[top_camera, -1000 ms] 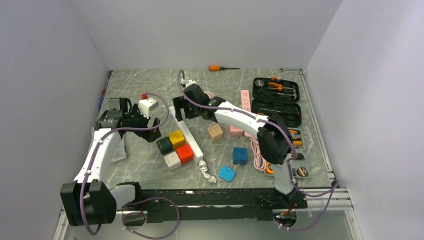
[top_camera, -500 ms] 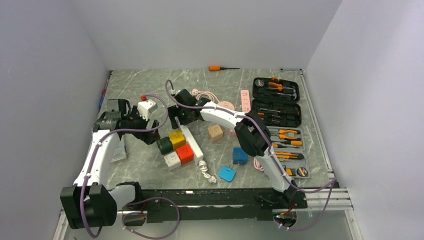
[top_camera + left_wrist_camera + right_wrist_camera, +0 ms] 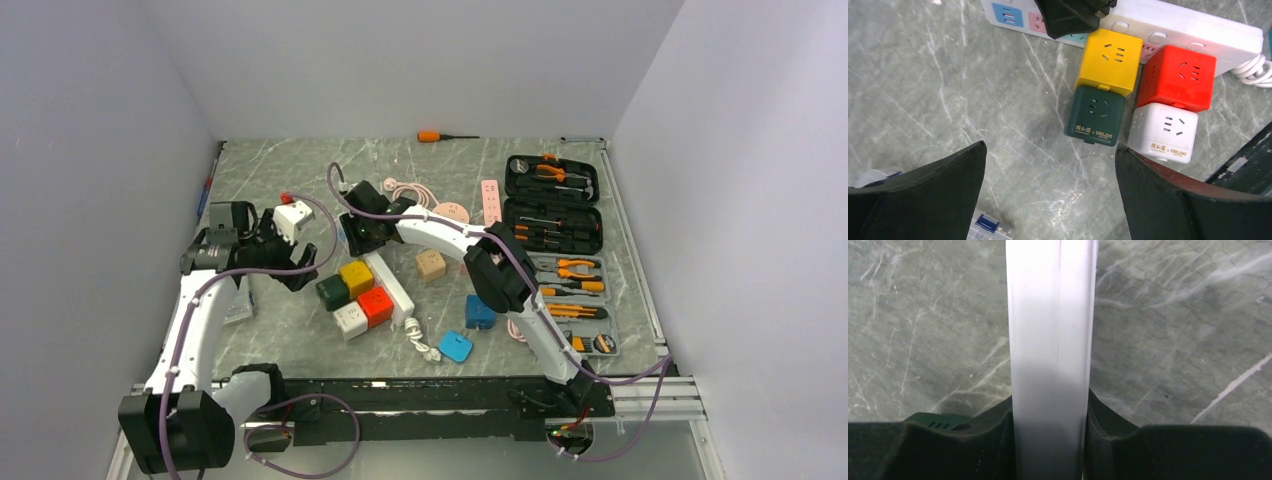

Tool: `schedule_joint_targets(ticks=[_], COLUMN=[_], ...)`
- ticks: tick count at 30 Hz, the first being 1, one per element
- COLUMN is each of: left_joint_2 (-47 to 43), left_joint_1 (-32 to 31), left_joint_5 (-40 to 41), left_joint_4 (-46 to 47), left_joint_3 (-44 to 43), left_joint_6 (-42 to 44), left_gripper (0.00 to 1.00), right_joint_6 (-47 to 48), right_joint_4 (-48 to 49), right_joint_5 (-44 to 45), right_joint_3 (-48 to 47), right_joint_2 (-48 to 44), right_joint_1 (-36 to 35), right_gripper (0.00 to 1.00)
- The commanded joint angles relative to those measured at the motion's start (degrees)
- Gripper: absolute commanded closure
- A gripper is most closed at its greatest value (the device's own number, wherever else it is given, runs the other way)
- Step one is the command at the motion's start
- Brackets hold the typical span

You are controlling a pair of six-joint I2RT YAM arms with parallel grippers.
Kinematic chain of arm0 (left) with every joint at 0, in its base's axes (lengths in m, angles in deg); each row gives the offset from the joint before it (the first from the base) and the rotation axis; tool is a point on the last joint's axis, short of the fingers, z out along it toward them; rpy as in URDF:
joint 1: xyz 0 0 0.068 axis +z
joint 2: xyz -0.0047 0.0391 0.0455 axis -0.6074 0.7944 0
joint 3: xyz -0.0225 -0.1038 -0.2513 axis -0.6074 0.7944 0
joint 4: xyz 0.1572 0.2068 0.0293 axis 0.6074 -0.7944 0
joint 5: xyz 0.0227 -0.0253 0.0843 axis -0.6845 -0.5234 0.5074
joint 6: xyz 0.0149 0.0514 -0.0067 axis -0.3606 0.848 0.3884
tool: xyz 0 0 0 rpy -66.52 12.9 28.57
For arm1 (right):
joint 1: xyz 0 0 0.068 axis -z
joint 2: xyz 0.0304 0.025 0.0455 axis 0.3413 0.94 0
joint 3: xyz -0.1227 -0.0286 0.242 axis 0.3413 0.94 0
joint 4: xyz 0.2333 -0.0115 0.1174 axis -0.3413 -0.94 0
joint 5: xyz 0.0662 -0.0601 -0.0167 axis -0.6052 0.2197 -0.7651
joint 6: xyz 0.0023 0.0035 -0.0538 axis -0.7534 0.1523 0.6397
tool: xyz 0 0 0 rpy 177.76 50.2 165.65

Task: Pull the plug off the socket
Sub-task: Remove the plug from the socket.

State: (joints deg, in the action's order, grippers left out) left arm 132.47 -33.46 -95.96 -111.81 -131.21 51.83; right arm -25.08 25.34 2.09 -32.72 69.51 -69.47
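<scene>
Smooth plastic on veined stone-look slab

The table top [image 3: 948, 75] looks like grey marbled stone, smooth with a dull sheen. The white power strip [image 3: 1050, 340] is satin plastic. The yellow cube [image 3: 1109, 60], red cube [image 3: 1178, 77], green cube [image 3: 1095, 114] and white cube [image 3: 1163, 131] are smooth, faintly glossy plastic.

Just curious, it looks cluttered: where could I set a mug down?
Bare marble: back left, between the orange screwdriver and the left arm, and the front edge by the white cube. Crowded: around the white power strip and the tool case side.
</scene>
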Motion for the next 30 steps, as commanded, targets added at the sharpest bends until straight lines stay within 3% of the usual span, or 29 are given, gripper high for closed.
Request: schedule_joint_targets(ticks=[1,10,18,25,30], left_joint_2=[-3.16,-4.96,-13.11,-23.55,-22.32], left_joint_1=[-0.26,-7.92,-12.46,-12.69,-13.88], left_joint_5=[-1.91,-1.54,-0.8,-0.34,0.47], left_joint_4=[3.69,7.01,12.25,13.8,12.23], left_joint_3=[0.8,3.59,9.11,13.03,13.48], left_joint_6=[4.5,2.1,-0.49,11.98,16.87], left_gripper=[0.01,0.01,0.01,0.01,0.01], right_joint_6=[-0.65,-2.98,-4.9,-7.13,-8.51], right_joint_4=[4.62,10.46,10.87,10.3,9.82], right_joint_5=[1.98,8.91,11.53,13.03,13.76], right_joint_3=[0.91,5.89,5.6,5.51,6.26], right_joint_2=[-7.93,-18.06,-20.69,-21.15,-21.29], right_joint_1=[0.05,-3.28,-5.46,-5.91,-6.15], right_gripper=[1.0,1.0,1.0,1.0,1.0])
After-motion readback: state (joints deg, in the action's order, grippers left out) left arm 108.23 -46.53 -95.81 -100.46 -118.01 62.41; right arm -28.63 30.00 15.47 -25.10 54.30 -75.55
